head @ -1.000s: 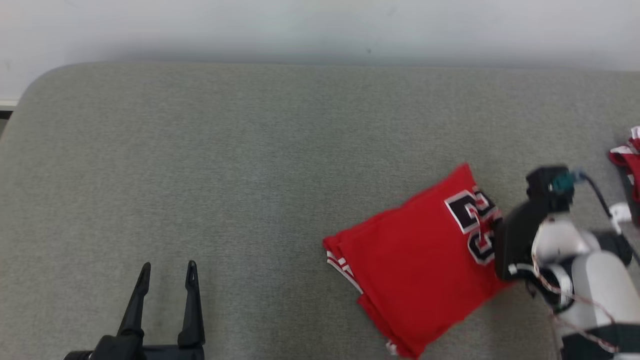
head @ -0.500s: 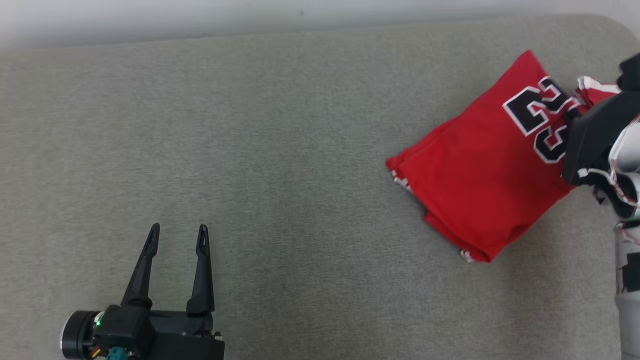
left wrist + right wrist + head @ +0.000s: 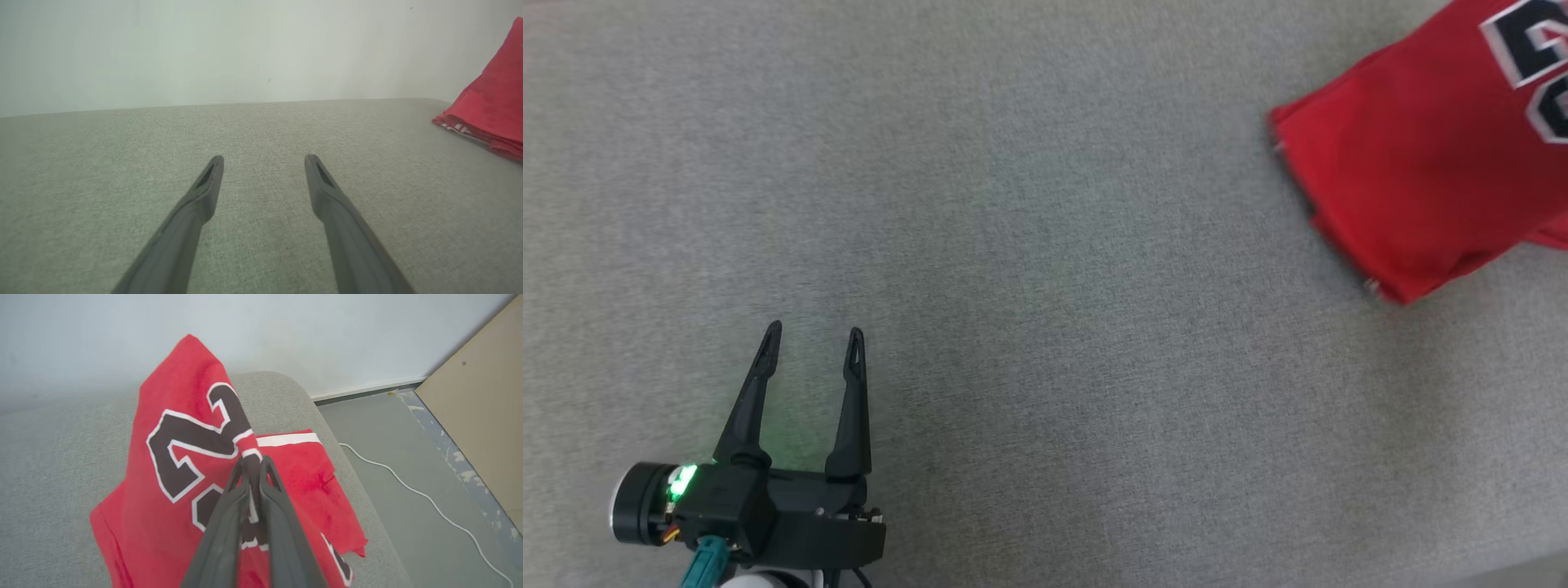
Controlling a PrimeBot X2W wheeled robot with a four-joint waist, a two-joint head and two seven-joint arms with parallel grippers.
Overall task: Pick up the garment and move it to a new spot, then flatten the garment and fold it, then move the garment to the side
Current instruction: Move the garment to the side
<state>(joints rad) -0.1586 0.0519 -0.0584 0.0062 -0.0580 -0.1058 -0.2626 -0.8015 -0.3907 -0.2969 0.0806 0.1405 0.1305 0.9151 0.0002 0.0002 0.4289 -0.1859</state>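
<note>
The garment (image 3: 1413,163) is a folded red jersey with black and white numbers, at the upper right of the head view on the grey padded table (image 3: 1045,286). In the right wrist view my right gripper (image 3: 254,460) is shut on the garment (image 3: 184,428) at its numbered edge, which is pulled up into a peak. My left gripper (image 3: 814,331) sits at the lower left, open, with nothing between its fingers. It stands well apart from the jersey. The left wrist view has the left gripper (image 3: 264,159) over bare table, with the garment (image 3: 490,110) at the far right.
Another piece of red cloth with white trim (image 3: 302,465) lies just behind the held fold, near the table's rounded right end (image 3: 327,416). Beyond that end are grey floor, a white cable (image 3: 408,490) and a tan board (image 3: 478,416). A pale wall (image 3: 245,49) backs the table.
The head camera has swung. The right gripper has carried the garment toward the table's right end. The left gripper stays open.
</note>
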